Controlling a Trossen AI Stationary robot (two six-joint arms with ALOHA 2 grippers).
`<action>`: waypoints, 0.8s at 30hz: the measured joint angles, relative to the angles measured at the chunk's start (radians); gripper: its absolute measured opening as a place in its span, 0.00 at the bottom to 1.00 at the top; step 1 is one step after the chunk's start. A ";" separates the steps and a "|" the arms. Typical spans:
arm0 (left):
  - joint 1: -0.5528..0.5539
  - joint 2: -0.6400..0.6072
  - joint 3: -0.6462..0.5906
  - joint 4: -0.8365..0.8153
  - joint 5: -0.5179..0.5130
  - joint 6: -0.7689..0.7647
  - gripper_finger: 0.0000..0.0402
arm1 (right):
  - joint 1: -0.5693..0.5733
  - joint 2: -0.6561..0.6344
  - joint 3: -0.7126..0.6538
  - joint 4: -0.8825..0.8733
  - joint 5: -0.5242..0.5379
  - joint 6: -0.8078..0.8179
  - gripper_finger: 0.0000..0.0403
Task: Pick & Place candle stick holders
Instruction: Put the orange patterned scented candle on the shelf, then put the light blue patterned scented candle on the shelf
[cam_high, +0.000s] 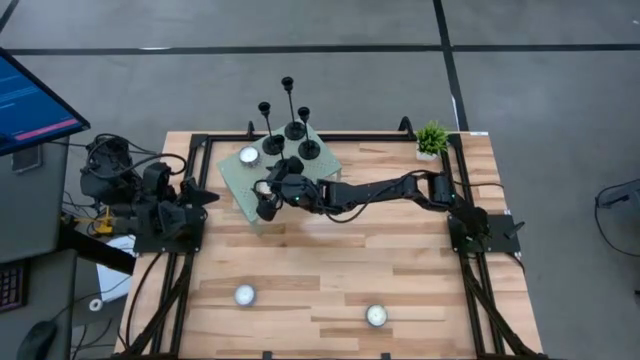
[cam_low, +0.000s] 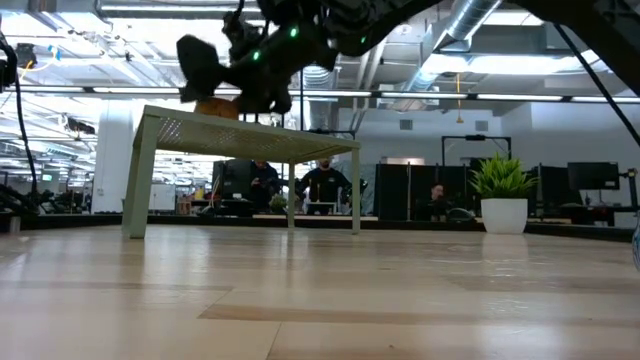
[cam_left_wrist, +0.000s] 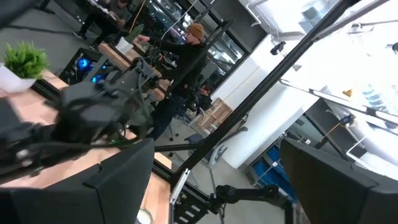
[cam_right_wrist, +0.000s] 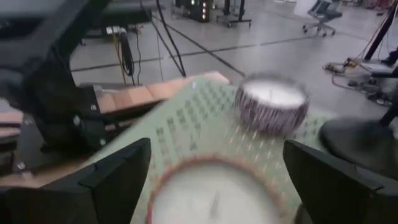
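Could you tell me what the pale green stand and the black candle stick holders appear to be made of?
The pale green stand looks like painted sheet metal: its flat top is perforated with regular small holes and it stands on thin legs. The candle stick holders seem matte black metal, judging by their very thin stems and flat disc bases.

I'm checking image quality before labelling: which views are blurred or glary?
Right wrist view: motion-blurred, the two tealights on the green stand smeared. Left wrist view: soft, with bright ceiling glare. Low view: the right hand dark against bright ceiling lights. High view: evenly lit, sharp.
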 joint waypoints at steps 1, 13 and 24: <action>0.000 0.000 0.000 0.000 0.000 0.010 0.87 | 0.000 -0.011 0.000 -0.008 -0.001 -0.001 0.89; 0.000 0.056 0.000 -0.365 0.061 -0.202 0.87 | 0.101 -0.290 0.000 -0.326 -0.038 -0.001 0.88; -0.001 0.319 -0.138 -0.629 0.471 -0.591 0.87 | 0.380 -0.657 0.000 -0.871 0.105 0.161 0.87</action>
